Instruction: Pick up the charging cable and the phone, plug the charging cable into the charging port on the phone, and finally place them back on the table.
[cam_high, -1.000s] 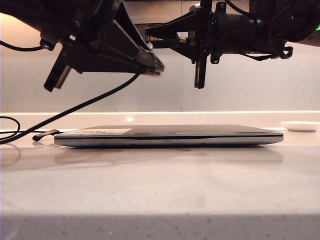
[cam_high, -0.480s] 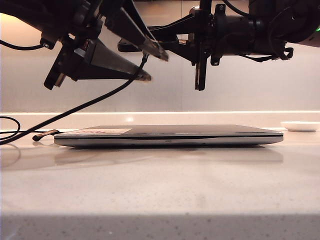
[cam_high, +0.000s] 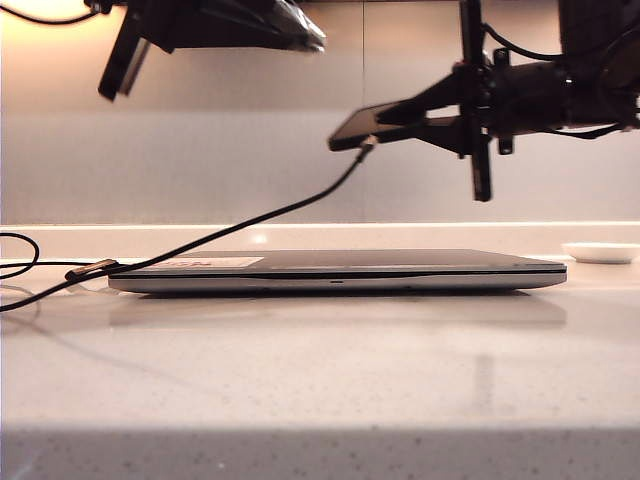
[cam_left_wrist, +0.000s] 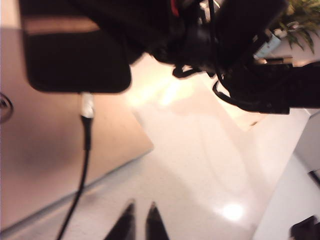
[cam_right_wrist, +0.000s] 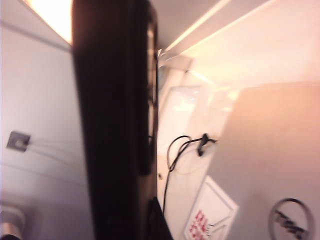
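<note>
Two of the task's steps look done: the phone (cam_high: 362, 125) is up in the air and the cable (cam_high: 250, 221) is plugged into its end. In the left wrist view the plug (cam_left_wrist: 87, 105) sits seated against the phone's short edge, cord hanging down from it. The right gripper (cam_high: 395, 118) is clamped on the phone, holding it roughly level above the laptop (cam_high: 340, 270), toward the laptop's right half. The left gripper (cam_high: 305, 35) is high above the laptop's left half, its fingers (cam_left_wrist: 152, 220) drawn nearly together and holding nothing (the cable runs clear of them). From the phone the cable slopes down past the laptop's left end onto the table (cam_high: 320, 380), where it loops near the left edge. What is left, by this reading, is lowering phone and cable onto the table and letting go.
</note>
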